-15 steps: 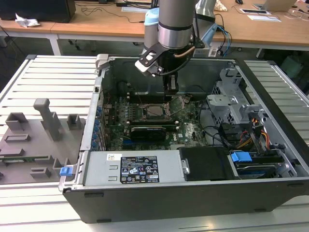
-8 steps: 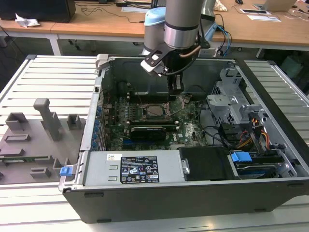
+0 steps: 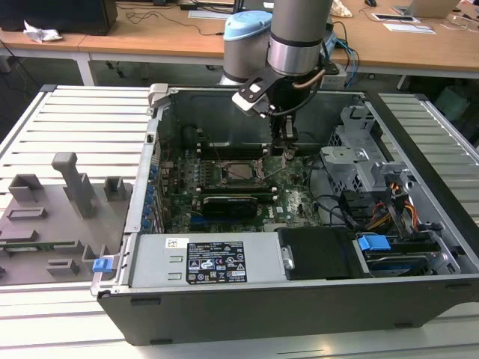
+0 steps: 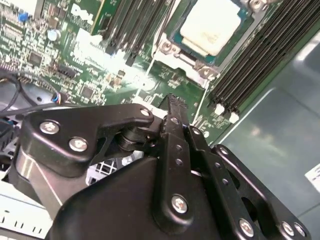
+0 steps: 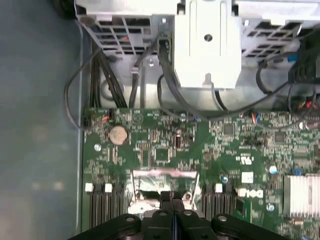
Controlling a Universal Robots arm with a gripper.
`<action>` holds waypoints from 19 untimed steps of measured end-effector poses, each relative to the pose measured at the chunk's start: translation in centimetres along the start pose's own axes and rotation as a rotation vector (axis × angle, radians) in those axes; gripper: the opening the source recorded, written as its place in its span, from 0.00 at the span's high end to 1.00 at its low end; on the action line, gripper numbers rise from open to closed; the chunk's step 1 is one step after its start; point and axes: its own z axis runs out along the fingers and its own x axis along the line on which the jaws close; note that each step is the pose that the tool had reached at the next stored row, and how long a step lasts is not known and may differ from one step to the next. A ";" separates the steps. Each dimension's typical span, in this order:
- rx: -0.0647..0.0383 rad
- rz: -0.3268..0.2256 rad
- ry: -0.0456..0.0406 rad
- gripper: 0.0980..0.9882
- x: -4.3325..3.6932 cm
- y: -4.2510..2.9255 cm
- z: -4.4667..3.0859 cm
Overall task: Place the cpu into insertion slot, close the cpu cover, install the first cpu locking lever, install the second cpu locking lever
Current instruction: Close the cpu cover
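The cpu, a pale silver square, lies in the insertion slot on the green motherboard inside the open computer case. The silver cpu cover is still open, raised on the side toward the gripper. My gripper hangs just above the board, a little to the exterior view's right of the slot. Its black fingers are pressed together with nothing between them. In the first wrist view the gripper sits right beside the slot's silver frame.
Long black memory slots flank the socket. A black card lies in front of it, with loose cables and a metal drive cage to the exterior view's right. A grey fixture tray lies outside the case.
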 end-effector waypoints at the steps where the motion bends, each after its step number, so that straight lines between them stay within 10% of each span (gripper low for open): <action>1: 0.000 -0.010 0.0005 0.99 0.01 0.30 0.03; 12: 0.002 -0.026 0.0009 0.99 0.04 3.55 0.39; 19: 0.008 -0.026 0.0011 0.99 0.05 4.04 1.19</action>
